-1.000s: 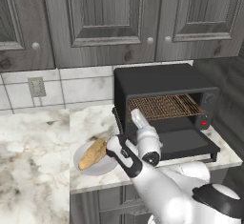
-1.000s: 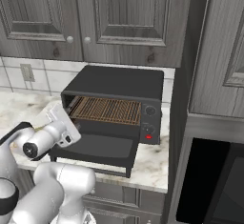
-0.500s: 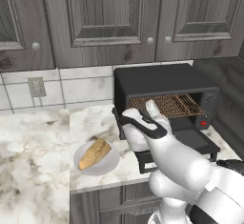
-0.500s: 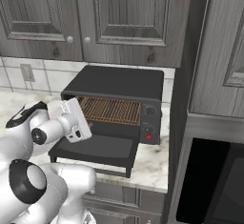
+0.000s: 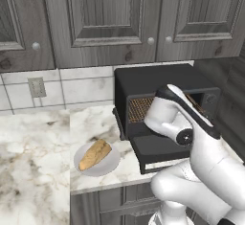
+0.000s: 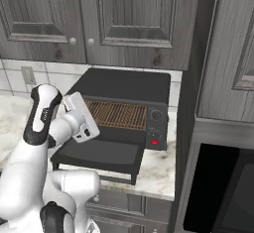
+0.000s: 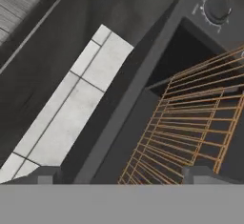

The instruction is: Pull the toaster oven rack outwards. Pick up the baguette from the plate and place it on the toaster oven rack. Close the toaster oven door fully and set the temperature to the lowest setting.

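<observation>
End effector point(image 7: 119, 173) status: released, jaws spread wide, nothing held; in the hand view its two dark fingertips point(image 7: 45, 174) sit level with the near edge of the toaster oven rack point(image 7: 190, 123). In the right base view the hand is poised just in front of the left part of the oven mouth.

Location of task items: the toaster oven point(image 6: 124, 86) stands on the marble worktop point(image 5: 28, 142) with the toaster oven door point(image 6: 96, 153) dropped flat. The rack lies inside the cavity, not yet drawn out. The baguette point(image 5: 94, 154) rests on the plate point(image 5: 111, 163), to the left of the oven.

Step in hand, as judged: pulling the rack outwards. Recommended procedure:
- Centre the front wire of the rack between the jaws before closing
- Approach level with the rack, above the lowered door, avoiding the cavity's left wall
- Close firmly on the front wire, then pull straight out along the slide direction, without lifting or twisting, so the rack does not jam
- Stop while the rack remains supported by the cavity
</observation>
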Controlling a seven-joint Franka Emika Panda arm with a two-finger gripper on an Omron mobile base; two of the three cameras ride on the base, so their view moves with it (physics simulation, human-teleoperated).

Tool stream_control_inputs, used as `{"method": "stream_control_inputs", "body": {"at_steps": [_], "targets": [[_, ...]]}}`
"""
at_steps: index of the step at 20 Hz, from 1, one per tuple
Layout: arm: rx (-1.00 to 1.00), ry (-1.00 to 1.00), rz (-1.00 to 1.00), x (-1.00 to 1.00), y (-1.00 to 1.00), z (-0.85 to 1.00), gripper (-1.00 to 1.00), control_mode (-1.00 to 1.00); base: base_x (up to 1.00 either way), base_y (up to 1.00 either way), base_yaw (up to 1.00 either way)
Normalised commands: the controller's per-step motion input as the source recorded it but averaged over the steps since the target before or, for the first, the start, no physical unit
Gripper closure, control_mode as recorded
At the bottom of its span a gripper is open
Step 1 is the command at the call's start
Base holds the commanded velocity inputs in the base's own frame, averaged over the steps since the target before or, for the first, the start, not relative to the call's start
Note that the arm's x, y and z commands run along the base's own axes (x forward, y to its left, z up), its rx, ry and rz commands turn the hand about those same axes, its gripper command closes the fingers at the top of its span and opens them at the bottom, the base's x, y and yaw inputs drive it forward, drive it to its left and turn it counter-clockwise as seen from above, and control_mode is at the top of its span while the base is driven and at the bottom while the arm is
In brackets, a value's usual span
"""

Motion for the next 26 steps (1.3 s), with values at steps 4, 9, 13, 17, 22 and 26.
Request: {"method": "stream_control_inputs", "body": {"at_steps": [4,9,13,17,22,26], "targets": [[0.00,-0.02,0.00,-0.33,-0.18,0.94,-1.00,-1.00,0.00,0.00,0.00],[0.06,0.06,0.00,-0.22,-0.18,0.67,-1.00,-1.00,0.00,0.00,0.00],[0.23,0.19,0.00,-0.11,-0.04,0.59,-1.00,-1.00,0.00,0.00,0.00],[0.46,0.14,-0.04,-0.15,-0.16,0.50,-1.00,-1.00,0.00,0.00,0.00],[0.65,0.32,-0.14,0.00,-0.16,0.36,-1.00,-1.00,0.00,0.00,0.00],[0.58,0.40,-0.15,0.00,-0.04,0.77,-1.00,-1.00,0.00,0.00,0.00]]}}
